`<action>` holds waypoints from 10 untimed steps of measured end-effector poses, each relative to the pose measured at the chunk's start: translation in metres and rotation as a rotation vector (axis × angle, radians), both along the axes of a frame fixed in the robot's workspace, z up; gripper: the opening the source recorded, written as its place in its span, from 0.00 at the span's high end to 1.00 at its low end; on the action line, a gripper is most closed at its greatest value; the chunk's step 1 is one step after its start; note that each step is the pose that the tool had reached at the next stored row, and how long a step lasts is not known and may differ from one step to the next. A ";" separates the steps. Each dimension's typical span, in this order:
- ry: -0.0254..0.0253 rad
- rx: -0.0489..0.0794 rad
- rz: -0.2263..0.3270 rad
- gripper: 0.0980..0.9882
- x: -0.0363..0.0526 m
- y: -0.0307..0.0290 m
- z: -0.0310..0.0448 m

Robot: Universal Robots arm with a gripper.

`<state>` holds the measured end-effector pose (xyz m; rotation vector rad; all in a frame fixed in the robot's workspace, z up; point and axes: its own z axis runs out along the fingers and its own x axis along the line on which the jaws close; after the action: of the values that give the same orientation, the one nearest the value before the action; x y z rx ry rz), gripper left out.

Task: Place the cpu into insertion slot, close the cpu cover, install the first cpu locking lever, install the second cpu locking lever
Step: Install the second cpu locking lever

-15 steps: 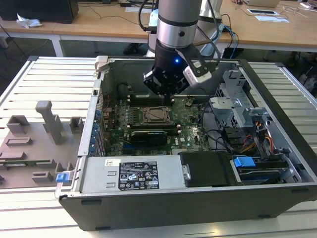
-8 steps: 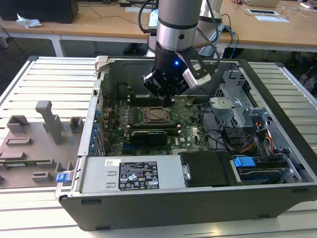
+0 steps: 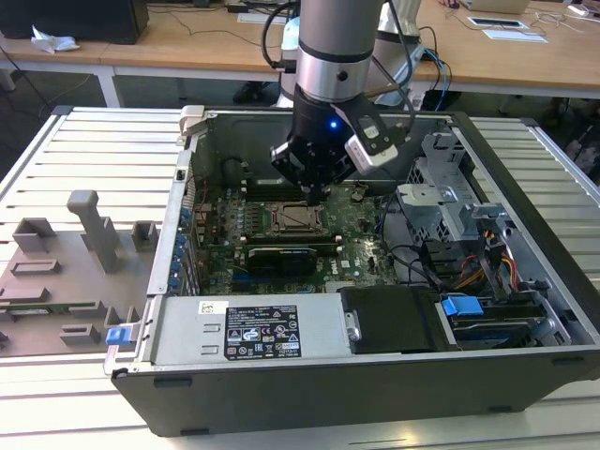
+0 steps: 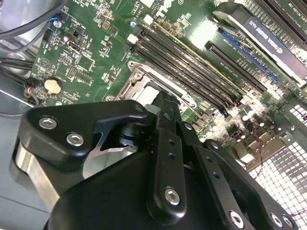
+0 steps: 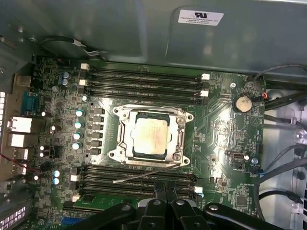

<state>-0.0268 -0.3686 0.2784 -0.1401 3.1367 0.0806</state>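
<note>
The cpu [image 5: 151, 135], a dull silver square, lies in the insertion slot [image 3: 294, 218] on the green motherboard. The silver cpu cover [image 5: 181, 139] is down around it, framing the chip through its window. One thin wire locking lever [image 5: 144, 175] slants loose across the memory slots beside the socket, its free end standing away from the frame. My gripper [image 5: 164, 188] hangs just above that side of the socket, its black fingers together with nothing between them. In the second wrist view the gripper [image 4: 165, 98] tip sits at the socket's edge. The exterior view has the gripper [image 3: 314, 195] directly over the socket.
Memory slots [image 5: 144, 79] run along both sides of the socket. A coin battery [image 5: 243, 103] and cables [image 5: 283, 103] lie nearby. A long black card [image 3: 286, 255], power supply [image 3: 253, 328] and drive cage [image 3: 450, 202] crowd the open case. Grey fixtures [image 3: 89, 225] stand at the exterior view's left.
</note>
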 end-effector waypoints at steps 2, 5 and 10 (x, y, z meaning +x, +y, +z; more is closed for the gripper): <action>-0.0001 0.000 0.000 0.99 0.0000 0.0000 -0.0017; 0.0000 0.000 0.000 0.99 0.0000 0.0000 -0.0047; 0.0002 0.000 0.000 0.99 0.0000 0.0000 -0.0100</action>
<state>-0.0268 -0.3686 0.2684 -0.1399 3.1369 0.0808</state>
